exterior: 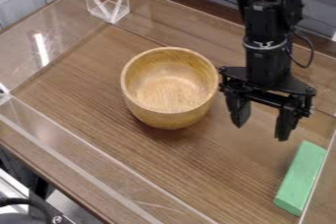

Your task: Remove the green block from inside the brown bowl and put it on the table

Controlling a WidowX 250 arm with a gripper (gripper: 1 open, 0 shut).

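The one camera view looks down across the desk (92, 110), a glossy wood-grain top with clear plastic walls at its edges. The brown bowl (170, 87) stands near the middle, upright and with nothing inside it. The green block (301, 177) lies flat on the desk near the right edge, well apart from the bowl and up against the clear plastic wall there.

The gripper (264, 122) hangs just right of the bowl, pointing almost straight down, its two dark fingers spread wide with only bare wood between them. It grasps nothing, and the block sits below and to the right of it in the picture, untouched.

By the look of things, the release step is done: block out of the bowl and resting on the desk. What remains is probably only to lift the arm away without brushing the bowl's rim or nudging the block.
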